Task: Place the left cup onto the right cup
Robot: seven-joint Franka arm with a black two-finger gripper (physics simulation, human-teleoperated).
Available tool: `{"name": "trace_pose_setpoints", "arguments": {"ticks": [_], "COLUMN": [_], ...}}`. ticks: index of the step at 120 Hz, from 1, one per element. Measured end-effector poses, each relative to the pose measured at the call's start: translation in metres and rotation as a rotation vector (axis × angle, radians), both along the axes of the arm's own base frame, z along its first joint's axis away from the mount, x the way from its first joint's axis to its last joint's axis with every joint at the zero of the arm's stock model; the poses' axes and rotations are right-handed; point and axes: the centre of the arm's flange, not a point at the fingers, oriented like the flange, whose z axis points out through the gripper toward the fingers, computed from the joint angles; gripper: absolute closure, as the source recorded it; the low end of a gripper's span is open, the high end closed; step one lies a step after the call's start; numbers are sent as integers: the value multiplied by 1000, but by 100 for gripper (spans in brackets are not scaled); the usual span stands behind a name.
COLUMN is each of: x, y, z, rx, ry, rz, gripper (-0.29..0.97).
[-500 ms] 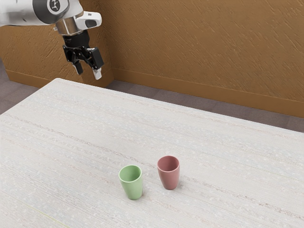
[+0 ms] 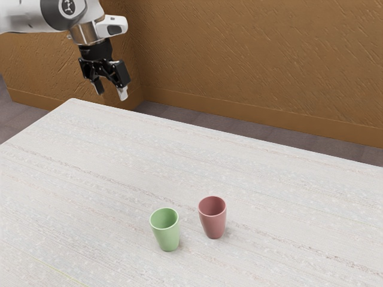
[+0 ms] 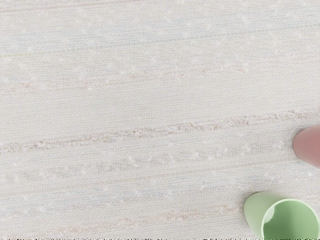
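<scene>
The green cup stands upright near the front of the pale desk, mouth up. In the wrist view the green cup shows a plain green inside. Just beside it, toward the exterior view's right and not touching, the dusty-red cup also stands upright; its edge shows in the wrist view. The claw hangs high over the desk's far corner, well apart from both cups, fingers spread wide and holding nothing. A brown textured wall rises behind.
</scene>
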Motion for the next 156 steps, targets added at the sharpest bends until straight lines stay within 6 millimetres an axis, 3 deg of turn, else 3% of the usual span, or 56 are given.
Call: {"name": "trace_pose_setpoints", "arguments": {"ticks": [28, 60, 88, 122, 156], "x": [-21, -42, -65, -78, -90], "y": [-6, -14, -65, -77, -96], "z": [-18, -56, -69, -117, -148], "rx": [-27, -59, -6, 20, 23], "ry": [47, 112, 77, 89, 113], "rz": [-5, -7, -84, -75, -86], "gripper": [0, 0, 0, 0, 0]}}
